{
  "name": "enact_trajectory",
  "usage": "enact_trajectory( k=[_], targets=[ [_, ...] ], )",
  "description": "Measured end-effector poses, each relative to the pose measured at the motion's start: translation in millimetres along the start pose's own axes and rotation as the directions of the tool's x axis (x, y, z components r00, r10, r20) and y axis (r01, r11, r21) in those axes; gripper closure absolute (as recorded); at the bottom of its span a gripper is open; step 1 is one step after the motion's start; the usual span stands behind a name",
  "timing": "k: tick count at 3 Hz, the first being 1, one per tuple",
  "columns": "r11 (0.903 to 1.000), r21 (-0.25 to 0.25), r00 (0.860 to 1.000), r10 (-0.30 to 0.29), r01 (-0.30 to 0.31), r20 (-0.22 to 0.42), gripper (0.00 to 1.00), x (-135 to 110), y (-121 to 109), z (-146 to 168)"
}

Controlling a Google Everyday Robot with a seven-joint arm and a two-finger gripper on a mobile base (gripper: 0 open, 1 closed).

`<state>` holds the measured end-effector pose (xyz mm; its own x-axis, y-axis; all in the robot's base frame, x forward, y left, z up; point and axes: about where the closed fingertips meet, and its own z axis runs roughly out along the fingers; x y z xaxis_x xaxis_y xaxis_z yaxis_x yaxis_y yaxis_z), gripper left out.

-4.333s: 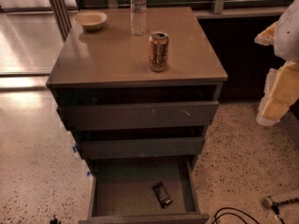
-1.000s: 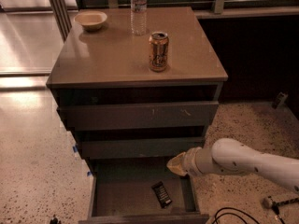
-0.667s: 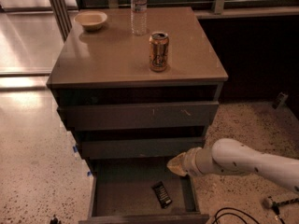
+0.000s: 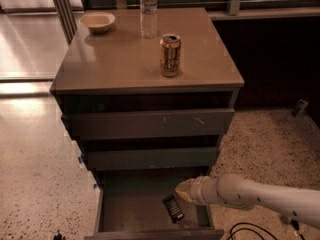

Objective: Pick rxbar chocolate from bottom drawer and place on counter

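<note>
I am hovering my gripper (image 4: 183, 191) by the bottom drawer (image 4: 129, 211)'s right edge, just beside the rxbar chocolate (image 4: 173, 208), grip empty, whether open or closed unclear

I see the rxbar chocolate (image 4: 173, 208) lying in the open bottom drawer (image 4: 127, 211), towards its right side, with my gripper (image 4: 184, 191) close behind it. On the counter (image 4: 115, 66) the can (image 4: 170, 55) stands in front, the bottle (image 4: 148, 11) behind it, and the bowl (image 4: 97, 21) at the back left.

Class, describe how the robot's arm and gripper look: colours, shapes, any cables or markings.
The arm is a smooth white rounded tube, bulging at a joint near its end. The gripper, over the open bottom drawer, is a pale tan tapering tip beyond a white collar. No markings or cables show on either.
</note>
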<state>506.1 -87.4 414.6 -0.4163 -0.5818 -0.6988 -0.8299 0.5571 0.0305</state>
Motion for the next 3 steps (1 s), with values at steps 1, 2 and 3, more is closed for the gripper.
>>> enact_trajectory(
  k=[1,2,3],
  targets=[
    [0.9989,-0.036,1.0,0.03,-0.03,0.003,1.0,43.5,8.2,61.7],
    [0.9946,-0.074,0.997,0.073,-0.073,-0.003,1.0,66.4,26.5,85.1],
    [0.9946,-0.074,0.997,0.073,-0.073,-0.003,1.0,66.4,26.5,85.1]
  ],
)
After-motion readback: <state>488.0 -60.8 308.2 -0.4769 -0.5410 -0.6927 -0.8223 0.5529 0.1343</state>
